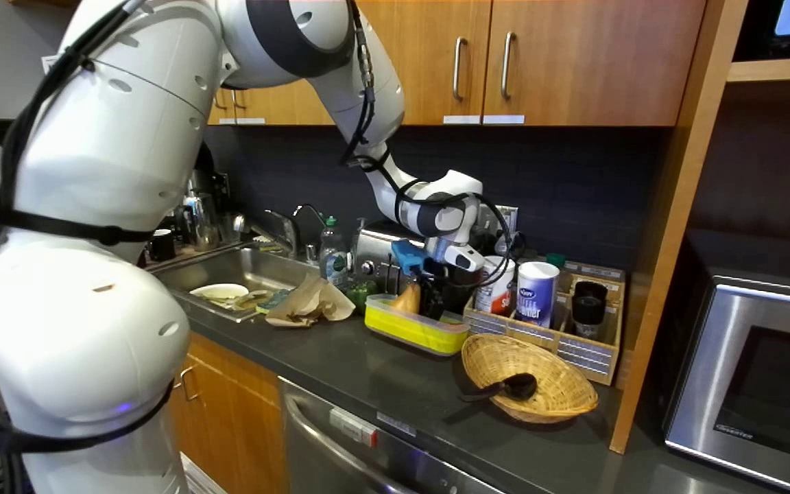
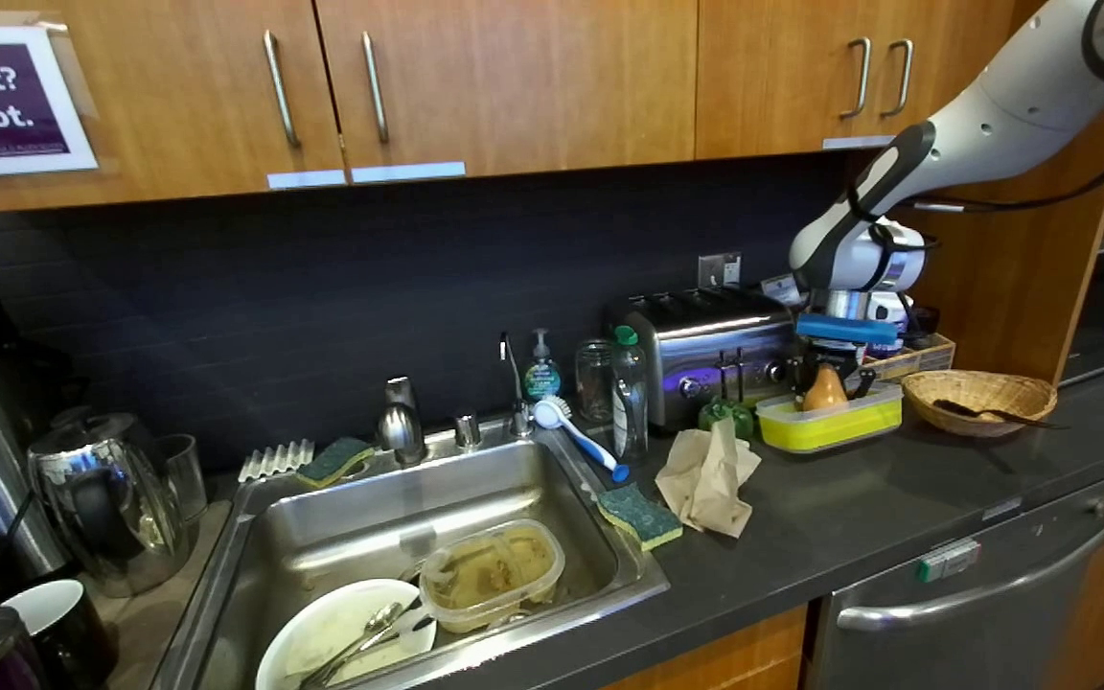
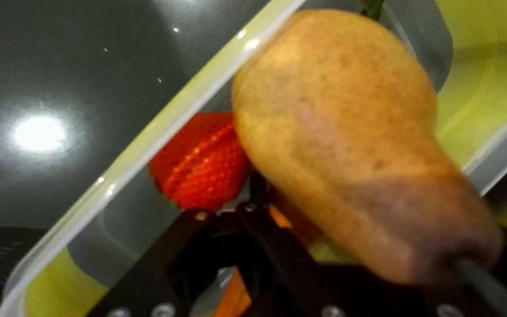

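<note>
At the black gripper, a speckled tan pear is not lifted clear of a yellow plastic box. The jaws are partly open; hold cannot be told.

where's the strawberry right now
In the wrist view, the strawberry is left of centre, inside the yellow container, between its rim and the pear, which partly overlaps it. I can't make it out in either exterior view.
</note>
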